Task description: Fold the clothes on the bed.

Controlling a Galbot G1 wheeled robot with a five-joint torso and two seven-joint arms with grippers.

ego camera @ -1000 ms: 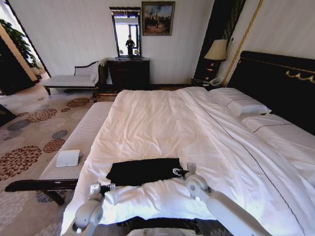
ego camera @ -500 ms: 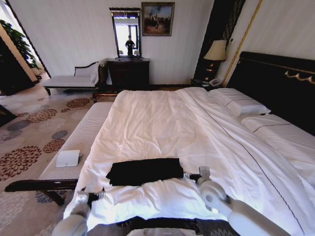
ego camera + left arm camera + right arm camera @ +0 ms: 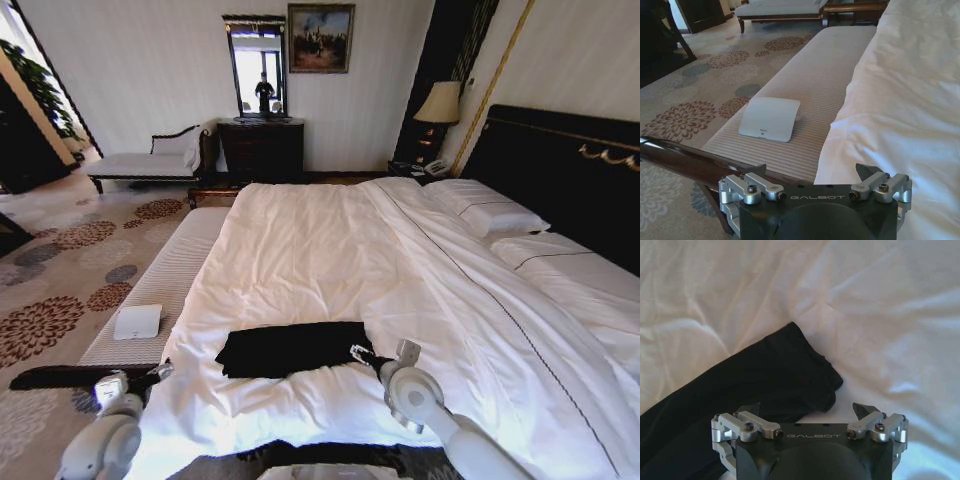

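A black soft-fabric T-shirt, folded into a long flat band, lies on the white duvet of the large bed with the dark wooden headboard, close to the bed's near side edge and nearer its left corner than its right. The right claw sits at the right end of the shirt; in the right wrist view its fingers are spread wide, one tip over the black cloth and the other over bare white duvet, gripping nothing. The left claw hangs off the bed's left edge, above the dark wooden end rail of the pale striped bench, its jaws likewise wide and empty. A flat white square device lies on the bench, well apart from the shirt.
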